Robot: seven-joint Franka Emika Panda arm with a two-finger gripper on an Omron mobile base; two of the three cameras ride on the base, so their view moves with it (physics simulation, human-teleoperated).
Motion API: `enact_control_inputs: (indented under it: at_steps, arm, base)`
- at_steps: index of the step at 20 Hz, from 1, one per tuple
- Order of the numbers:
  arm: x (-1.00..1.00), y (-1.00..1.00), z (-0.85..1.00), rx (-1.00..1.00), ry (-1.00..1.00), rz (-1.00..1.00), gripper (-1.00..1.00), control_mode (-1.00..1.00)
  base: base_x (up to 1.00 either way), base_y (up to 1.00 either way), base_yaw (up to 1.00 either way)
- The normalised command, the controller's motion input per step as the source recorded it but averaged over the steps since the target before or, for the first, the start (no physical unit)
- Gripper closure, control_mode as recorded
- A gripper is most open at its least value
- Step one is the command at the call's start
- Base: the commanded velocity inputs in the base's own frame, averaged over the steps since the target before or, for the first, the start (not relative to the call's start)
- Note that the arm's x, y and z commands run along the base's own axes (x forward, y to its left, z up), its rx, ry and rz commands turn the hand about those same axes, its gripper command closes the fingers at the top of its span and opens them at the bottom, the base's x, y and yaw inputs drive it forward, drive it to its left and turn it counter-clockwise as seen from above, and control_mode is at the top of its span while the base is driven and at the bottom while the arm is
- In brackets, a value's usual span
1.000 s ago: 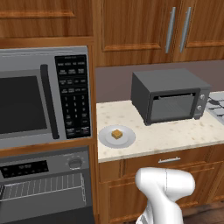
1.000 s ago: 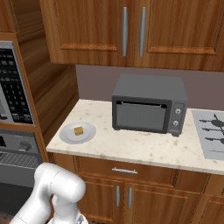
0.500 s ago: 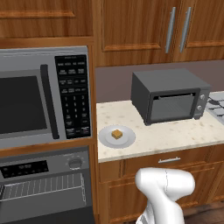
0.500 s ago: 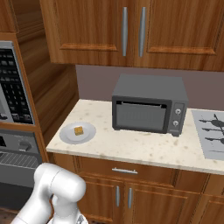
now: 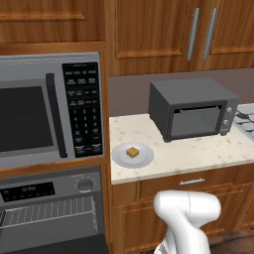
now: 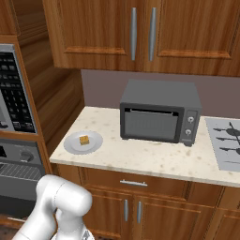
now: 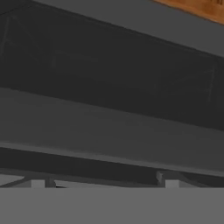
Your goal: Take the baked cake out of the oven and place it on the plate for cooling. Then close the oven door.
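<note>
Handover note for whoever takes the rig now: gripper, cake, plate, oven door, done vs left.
Gripper: down at the oven door, facing its grey bar and dark glass at close range. Cannot tell from the pictures whether it is open or shut, or whether it holds the bar.
Cake: on the plate, on the counter right of the microwave.
Oven: racks exposed, door not up.
Done: cake out and plated.
Left: close the oven door.
</note>
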Motion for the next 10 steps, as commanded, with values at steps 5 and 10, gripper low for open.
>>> enact_control_inputs:
  at_steps: [5, 10]
  arm:
    - [0.93, -0.08, 0.0, 0.0, 0.0, 0.0, -1.0, -1.0]
    - [0.93, -0.04, -0.02, 0.0, 0.0, 0.0, -1.0, -1.0]
  base:
    - [0.0, 0.0, 0.0]
    - [0.0, 0.0, 0.0]
